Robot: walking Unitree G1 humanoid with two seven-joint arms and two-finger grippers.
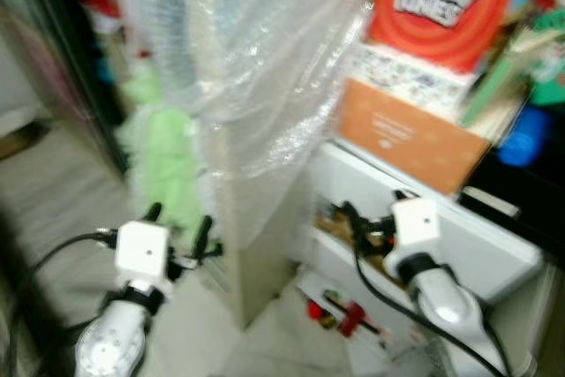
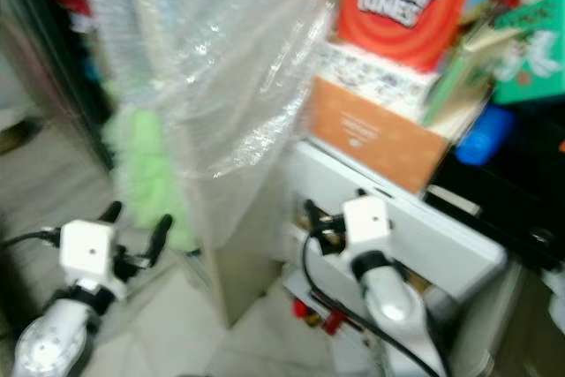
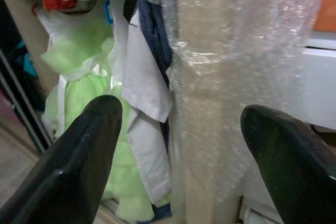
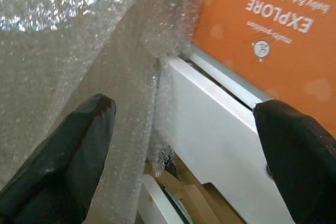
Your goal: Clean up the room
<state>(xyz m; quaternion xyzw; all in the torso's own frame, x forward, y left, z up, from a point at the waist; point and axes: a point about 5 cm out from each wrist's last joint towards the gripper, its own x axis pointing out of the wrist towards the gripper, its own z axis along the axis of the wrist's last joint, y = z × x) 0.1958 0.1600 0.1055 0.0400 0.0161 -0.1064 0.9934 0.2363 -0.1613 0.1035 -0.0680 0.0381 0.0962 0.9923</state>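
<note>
both grippers released, empty. left gripper (image 1: 177,222) beside bubble wrap (image 1: 256,68), facing green garment (image 3: 89,98); right gripper (image 1: 375,218) near white drawer (image 4: 210,114). steady first, then pick one target.

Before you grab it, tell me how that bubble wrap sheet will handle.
The bubble wrap hangs in loose folds over the tall panel, so it is probably floppy and light. Its glossy surface suggests it may slip between the fingers. It likely drags rather than lifts cleanly.

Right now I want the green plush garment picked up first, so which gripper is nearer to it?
Left. The left gripper is open just in front of the green plush garment. The right gripper, also open, is past the bubble-wrapped panel by the white drawer unit.
</note>
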